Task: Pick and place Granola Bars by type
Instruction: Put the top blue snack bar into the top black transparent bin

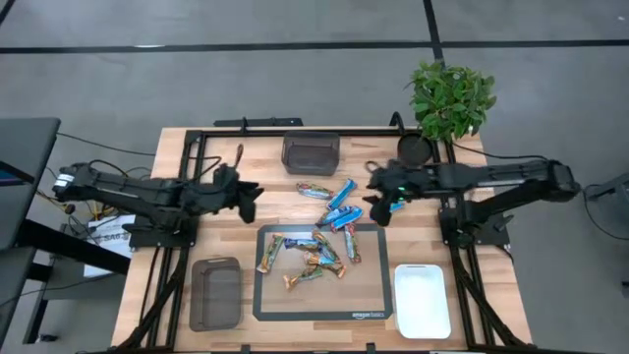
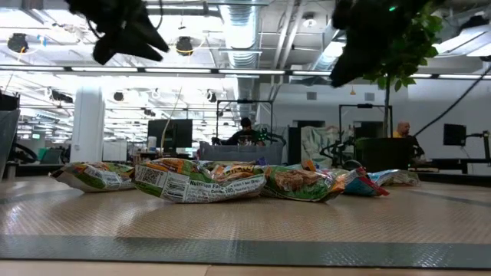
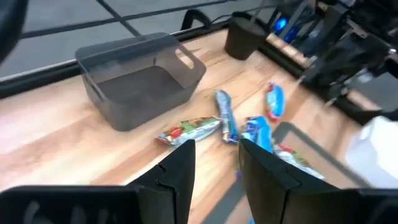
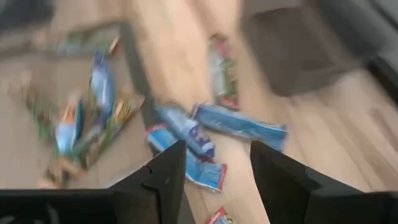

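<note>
Several granola bars lie flat in a loose heap on the dark-framed mat [image 1: 324,295], brown-orange and blue ones mixed [image 1: 313,254]. A few blue bars [image 1: 341,195] and a green-and-white bar [image 1: 314,190] lie on the wood just beyond the mat's far edge. In the low view the bars [image 2: 199,180] lie flat on the mat. My left gripper [image 1: 250,202] hovers open left of the heap, and its wrist view [image 3: 217,152] looks at the bars beyond the mat. My right gripper [image 1: 377,201] hovers open right of the blue bars [image 4: 239,124]. Neither holds anything.
A dark grey bin [image 1: 311,152] stands at the far side and another [image 1: 216,293] at the near left. A white tray [image 1: 423,300] sits at the near right. A potted plant [image 1: 452,98] and a black cup [image 1: 415,149] occupy the far right corner.
</note>
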Action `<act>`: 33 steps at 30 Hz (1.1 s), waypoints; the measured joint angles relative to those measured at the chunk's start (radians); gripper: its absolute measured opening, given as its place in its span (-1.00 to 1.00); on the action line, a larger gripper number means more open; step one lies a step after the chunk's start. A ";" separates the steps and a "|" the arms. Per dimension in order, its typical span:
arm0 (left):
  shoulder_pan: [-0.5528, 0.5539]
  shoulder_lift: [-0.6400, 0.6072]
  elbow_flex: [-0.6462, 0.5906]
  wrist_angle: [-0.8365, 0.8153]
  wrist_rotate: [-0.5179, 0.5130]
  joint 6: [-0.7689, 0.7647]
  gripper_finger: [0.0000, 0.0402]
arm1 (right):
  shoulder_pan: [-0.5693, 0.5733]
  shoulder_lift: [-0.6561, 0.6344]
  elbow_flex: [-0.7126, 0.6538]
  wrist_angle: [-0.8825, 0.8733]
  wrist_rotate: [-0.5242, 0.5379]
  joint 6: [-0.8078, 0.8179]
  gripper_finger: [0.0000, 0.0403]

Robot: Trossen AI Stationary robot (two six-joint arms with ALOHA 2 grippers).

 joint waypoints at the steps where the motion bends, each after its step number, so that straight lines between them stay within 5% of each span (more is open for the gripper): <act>1: 0.011 0.021 0.016 -0.003 0.008 0.016 -0.42 | -0.010 0.040 0.018 -0.002 -0.026 -0.056 -0.17; 12: 0.106 0.098 0.092 -0.016 0.044 0.101 -0.42 | -0.090 0.404 0.243 -0.122 -0.058 -0.574 -0.24; 25: 0.145 0.098 0.092 -0.022 0.064 0.122 -0.42 | -0.181 0.689 0.347 -0.147 0.051 -0.721 -0.26; 33: 0.145 0.098 0.092 -0.044 0.092 0.128 -0.42 | -0.198 0.776 0.407 -0.236 -0.031 -0.765 -0.30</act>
